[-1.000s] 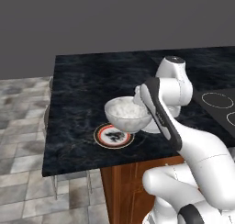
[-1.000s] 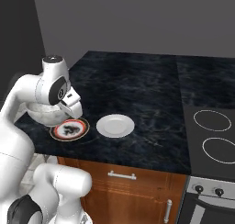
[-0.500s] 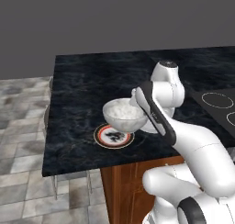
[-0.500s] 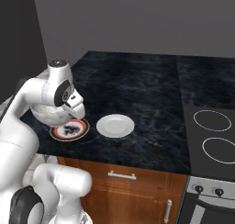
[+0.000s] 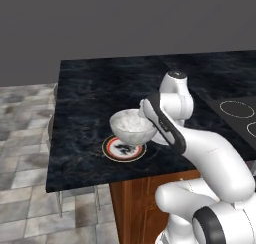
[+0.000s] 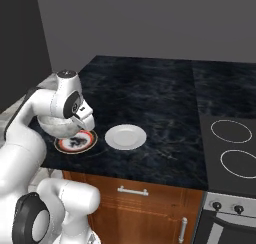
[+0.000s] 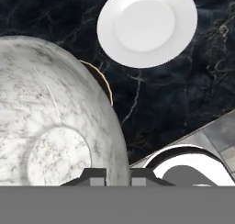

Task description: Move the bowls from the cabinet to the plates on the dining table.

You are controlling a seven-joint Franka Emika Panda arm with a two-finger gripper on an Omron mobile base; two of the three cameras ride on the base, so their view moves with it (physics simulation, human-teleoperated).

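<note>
Left base view
Bowl: the marbled bowl hangs just over the orange plate, near the table's near edge, upright.
Gripper: the gripper is at the bowl's right rim, jaws pinched on it (fingers mostly hidden behind the hand).
Hob: the hob sits far right on the counter.

Right base view
Bowl: it peeks out behind the arm's wrist, left of centre, above the orange plate.
White plate: the white plate lies just right of the orange one, apart from it and bare.
Table: black marble, the two plates close to its near edge.
Drawer: a drawer with a short silver handle sits below the top, beside the oven.

Hand view
Bowl: the marbled bowl fills the left side, its rim running between the finger tips.
Gripper: closed on that rim, one tip inside and one outside.
Orange plate: a thin sliver of its dark rim shows past the bowl's edge.
White plate: up top, clear of the bowl.
</note>
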